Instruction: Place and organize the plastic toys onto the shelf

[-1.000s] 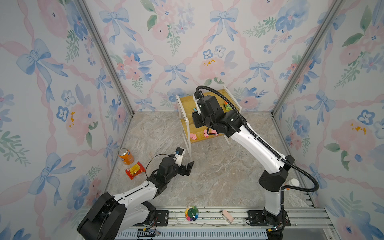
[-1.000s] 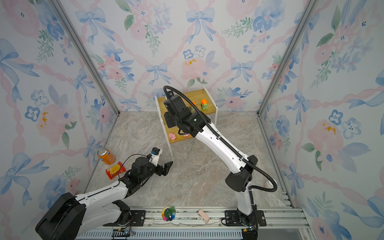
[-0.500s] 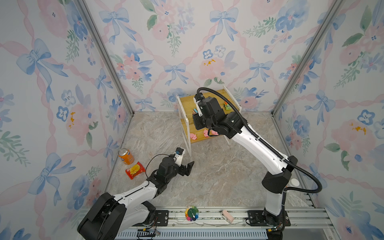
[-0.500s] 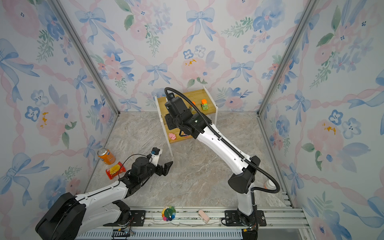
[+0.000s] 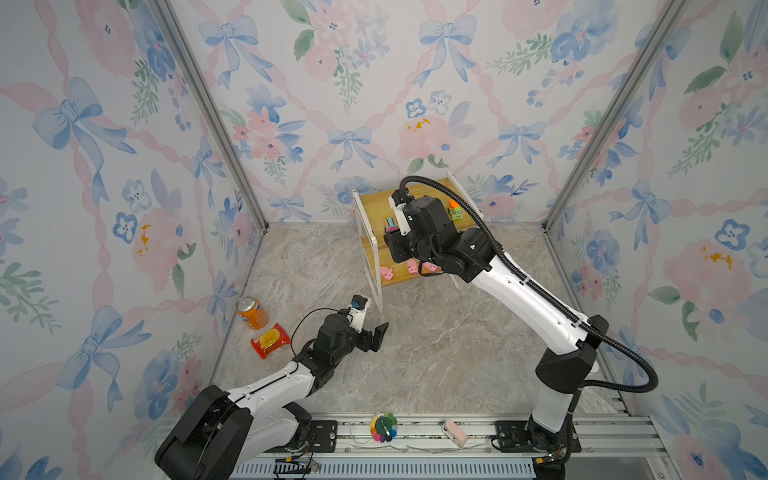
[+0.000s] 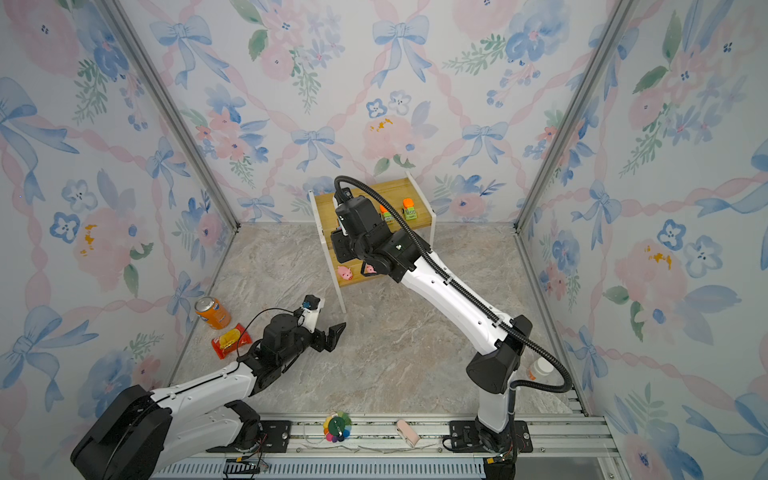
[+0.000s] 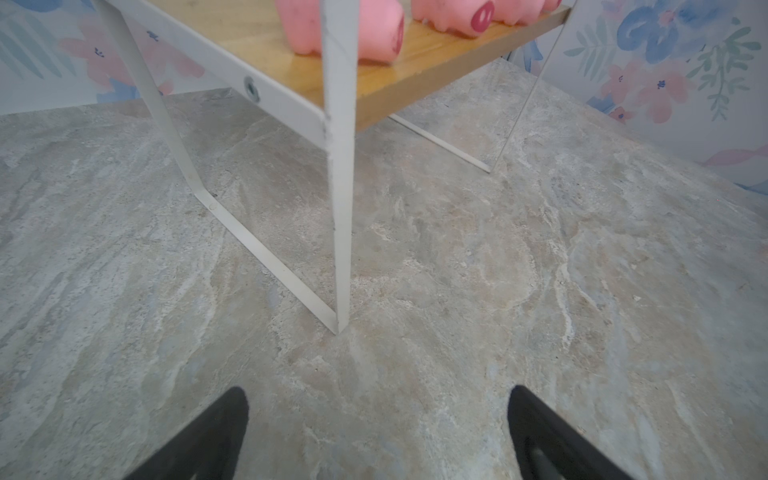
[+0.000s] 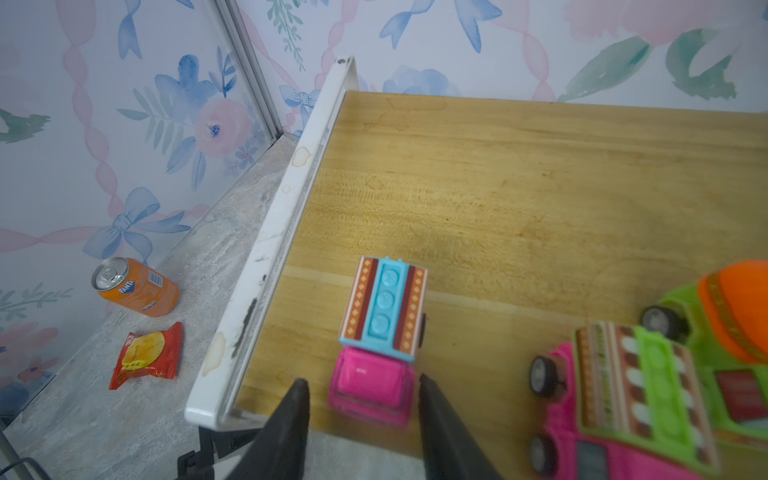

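Note:
The shelf [image 5: 374, 203] stands at the back wall. My right gripper [image 8: 362, 379] hangs open over its top board [image 8: 519, 174]. Its fingers straddle the cab of a pink truck with a blue striped top [image 8: 376, 332], which rests on the board near the front left corner; one finger stands clear of it. Beside it are a second pink truck [image 8: 623, 399] and a green truck [image 8: 727, 316]. In a top view two green trucks [image 6: 387, 214] show. Pink pigs [image 5: 387, 272] stand on the lower board. My left gripper [image 7: 378, 390] is open and empty above the floor, in front of the shelf's leg [image 7: 340, 187].
An orange soda can [image 5: 252, 312] and a red snack packet [image 5: 270, 340] lie by the left wall. A colour wheel [image 5: 383, 424] and a small pink piece [image 5: 453, 432] sit on the front rail. A white bottle [image 6: 540, 368] stands behind the right arm's base.
The right wrist has edged slightly to the right over the top board. The left arm has not moved.

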`<act>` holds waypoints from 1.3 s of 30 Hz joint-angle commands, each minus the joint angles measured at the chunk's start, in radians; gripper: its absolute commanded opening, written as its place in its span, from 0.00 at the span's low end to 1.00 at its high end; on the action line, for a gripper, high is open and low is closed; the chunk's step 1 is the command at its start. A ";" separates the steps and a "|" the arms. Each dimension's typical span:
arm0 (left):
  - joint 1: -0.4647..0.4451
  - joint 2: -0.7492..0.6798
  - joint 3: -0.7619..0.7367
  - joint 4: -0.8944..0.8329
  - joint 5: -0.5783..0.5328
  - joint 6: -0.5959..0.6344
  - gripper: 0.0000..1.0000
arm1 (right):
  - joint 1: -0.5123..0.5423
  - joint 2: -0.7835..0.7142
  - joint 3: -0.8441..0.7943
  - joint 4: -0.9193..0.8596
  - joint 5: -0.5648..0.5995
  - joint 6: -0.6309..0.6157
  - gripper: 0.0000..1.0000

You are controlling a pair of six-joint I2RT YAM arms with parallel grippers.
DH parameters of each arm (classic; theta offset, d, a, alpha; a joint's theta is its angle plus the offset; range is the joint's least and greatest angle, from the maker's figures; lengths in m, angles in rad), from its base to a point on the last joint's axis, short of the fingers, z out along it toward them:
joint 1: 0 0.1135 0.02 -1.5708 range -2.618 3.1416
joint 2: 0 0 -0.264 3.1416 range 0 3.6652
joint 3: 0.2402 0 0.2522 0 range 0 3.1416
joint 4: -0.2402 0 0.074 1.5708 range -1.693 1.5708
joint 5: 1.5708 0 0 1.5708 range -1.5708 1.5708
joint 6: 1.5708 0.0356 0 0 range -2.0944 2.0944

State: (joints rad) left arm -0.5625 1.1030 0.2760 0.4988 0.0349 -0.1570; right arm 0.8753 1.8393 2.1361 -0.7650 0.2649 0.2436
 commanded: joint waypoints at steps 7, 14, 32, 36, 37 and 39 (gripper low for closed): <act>0.002 -0.004 -0.005 -0.013 0.004 0.018 0.98 | -0.015 -0.132 -0.084 0.024 0.017 -0.023 0.55; 0.003 -0.015 0.002 -0.013 -0.024 0.025 0.98 | -0.040 -0.394 -0.341 0.130 0.138 -0.131 0.62; 0.178 -0.129 0.006 0.046 -0.323 0.210 0.98 | -0.835 -1.021 -1.667 0.860 -0.132 -0.210 0.70; 0.289 -0.083 -0.049 0.139 -0.260 0.195 0.98 | -0.857 -0.978 -1.808 1.087 -0.137 -0.229 0.71; 0.306 -0.071 -0.055 0.150 -0.257 0.189 0.98 | -0.858 -0.958 -1.835 1.147 -0.138 -0.231 0.71; 0.349 -0.035 -0.078 0.205 -0.214 0.181 0.98 | -0.860 -0.908 -1.866 1.231 -0.139 -0.243 0.72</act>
State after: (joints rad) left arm -0.2504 1.0370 0.2276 0.6121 -0.2321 0.0299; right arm 0.0250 0.8932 0.3000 0.2092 0.1528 0.0273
